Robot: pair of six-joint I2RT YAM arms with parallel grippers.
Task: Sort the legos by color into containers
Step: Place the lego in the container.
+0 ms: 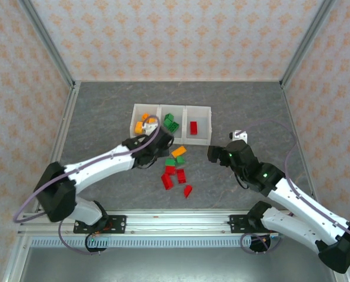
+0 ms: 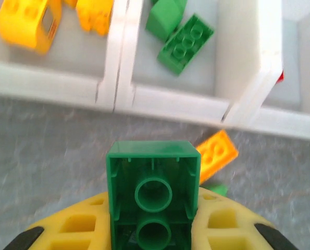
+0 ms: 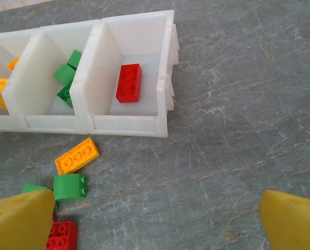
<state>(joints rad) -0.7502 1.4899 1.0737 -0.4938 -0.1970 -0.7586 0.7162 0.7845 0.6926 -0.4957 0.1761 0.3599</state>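
A green brick (image 2: 153, 198), its hollow underside turned to the wrist camera, is pinched between the yellow fingers (image 2: 248, 229) of the left gripper (image 2: 153, 229), above the table (image 1: 251, 117) and just short of the near wall of the containers (image 1: 145, 106). The three white bins are joined in one row. Orange-yellow pieces (image 1: 142, 124) are seen in the left bin, green bricks (image 1: 171, 123) in the middle one, and a single red brick (image 3: 128, 82) in the right one. More legos are left loose on the grey table in front of the bins: an orange brick (image 3: 77, 155) nearest the containers, two green bricks (image 3: 70, 186) just beside it, and a cluster of red bricks (image 1: 173, 175) closer to the arms. The right gripper (image 3: 155, 219) is held to the right of that scatter, its fingers spread wide with nothing between them.
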